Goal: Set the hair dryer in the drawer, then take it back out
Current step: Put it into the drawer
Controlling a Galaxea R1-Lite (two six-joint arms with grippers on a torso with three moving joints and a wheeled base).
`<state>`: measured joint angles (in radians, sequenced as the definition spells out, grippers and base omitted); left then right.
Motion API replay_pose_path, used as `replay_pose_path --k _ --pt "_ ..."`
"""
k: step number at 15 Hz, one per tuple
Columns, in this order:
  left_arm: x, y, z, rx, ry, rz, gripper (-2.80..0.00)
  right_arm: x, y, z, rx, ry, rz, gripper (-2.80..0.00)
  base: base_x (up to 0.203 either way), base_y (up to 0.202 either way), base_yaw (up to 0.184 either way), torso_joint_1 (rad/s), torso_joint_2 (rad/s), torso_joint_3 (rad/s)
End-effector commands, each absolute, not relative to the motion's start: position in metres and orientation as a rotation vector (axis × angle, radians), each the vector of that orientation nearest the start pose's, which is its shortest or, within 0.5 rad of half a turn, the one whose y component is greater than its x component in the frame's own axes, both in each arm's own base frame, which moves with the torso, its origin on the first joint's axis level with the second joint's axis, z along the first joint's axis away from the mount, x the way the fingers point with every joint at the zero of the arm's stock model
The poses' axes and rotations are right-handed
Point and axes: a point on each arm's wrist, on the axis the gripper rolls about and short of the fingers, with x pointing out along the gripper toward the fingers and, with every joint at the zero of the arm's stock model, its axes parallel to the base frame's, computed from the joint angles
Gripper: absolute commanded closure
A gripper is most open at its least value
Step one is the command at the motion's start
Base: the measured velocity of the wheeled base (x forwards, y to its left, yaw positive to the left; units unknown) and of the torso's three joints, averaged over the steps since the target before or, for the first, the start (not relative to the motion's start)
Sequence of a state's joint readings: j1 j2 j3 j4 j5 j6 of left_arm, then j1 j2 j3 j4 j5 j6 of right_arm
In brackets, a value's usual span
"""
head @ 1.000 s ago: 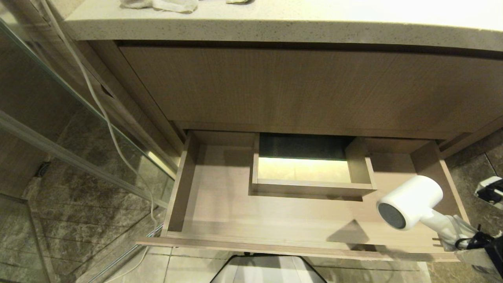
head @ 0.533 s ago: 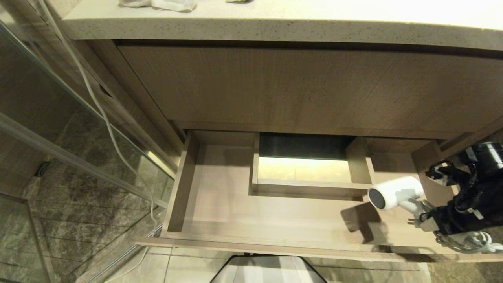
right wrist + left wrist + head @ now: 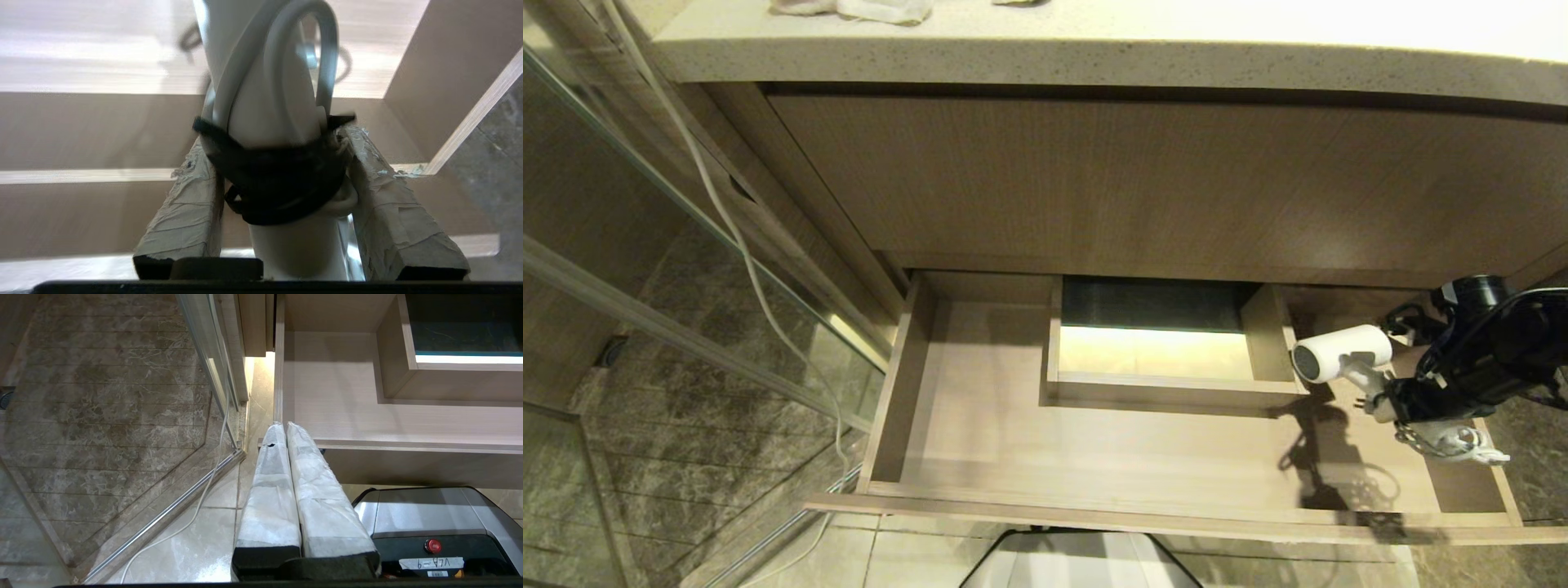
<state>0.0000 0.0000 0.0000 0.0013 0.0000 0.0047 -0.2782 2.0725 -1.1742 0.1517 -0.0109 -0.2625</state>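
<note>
The drawer (image 3: 1094, 449) stands pulled out, light wood with a boxed cutout (image 3: 1152, 351) at its back middle. The white hair dryer (image 3: 1339, 353) hangs over the drawer's right end, with its barrel pointing left beside the cutout's right wall. My right gripper (image 3: 1388, 402) is shut on its slim handle (image 3: 286, 245). The taped fingers (image 3: 192, 204) flank the handle, where a black strap binds the white cord (image 3: 322, 53). The cord bundle (image 3: 1454, 441) dangles below the wrist. My left gripper (image 3: 284, 426) is shut and empty, parked below the drawer's front left corner (image 3: 269, 443).
A tall wood panel (image 3: 1135, 180) and a speckled countertop (image 3: 1094, 57) with a cloth (image 3: 866, 10) rise behind the drawer. At the left, a long thin white cable (image 3: 743, 245) runs down beside a glass partition (image 3: 686, 269). My base (image 3: 1078, 563) sits under the drawer front.
My right arm has carried the hair dryer from the drawer's front right corner back and inward, over the drawer's right end. The dryer now sits beside the cutout. The drawer has not moved.
</note>
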Motion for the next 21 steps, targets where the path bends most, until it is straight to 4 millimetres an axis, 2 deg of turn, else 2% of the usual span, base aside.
replay_pose_path --k 1,5,8,14,15,18,21 --pt "-0.023 0.000 0.075 0.005 0.003 0.000 0.00 0.359 -0.129 0.070 -0.128 1.087 -0.141 0.00 0.000 0.000 0.000 0.000 0.00 0.000" --pt "-0.023 0.000 0.075 0.005 0.003 0.000 0.00 0.370 -0.146 0.065 -0.152 1.042 -0.165 0.00 0.000 0.000 0.000 0.000 0.00 0.000" --pt "-0.023 0.000 0.075 0.005 0.003 0.000 0.00 0.385 -0.152 0.042 -0.159 1.000 -0.177 0.00 0.000 0.000 0.000 0.000 0.00 0.000" --pt "-0.023 0.000 0.075 0.005 0.003 0.000 0.00 0.415 -0.153 0.002 -0.195 0.883 -0.176 0.00 0.000 0.000 0.000 0.000 0.00 0.000" --pt "-0.023 0.000 0.075 0.005 0.003 0.000 0.00 0.416 -0.152 0.001 -0.197 0.875 -0.176 0.00 0.000 0.000 0.000 0.000 0.00 0.000" --pt "-0.023 0.000 0.075 0.005 0.003 0.000 0.00 0.424 -0.154 -0.019 -0.238 0.848 -0.168 0.00 0.000 0.000 0.000 0.000 0.00 0.000" --pt "-0.023 0.000 0.075 0.005 0.003 0.000 0.00 0.424 -0.153 -0.023 -0.286 0.854 -0.148 0.00 0.000 0.000 0.000 0.000 0.00 0.000"
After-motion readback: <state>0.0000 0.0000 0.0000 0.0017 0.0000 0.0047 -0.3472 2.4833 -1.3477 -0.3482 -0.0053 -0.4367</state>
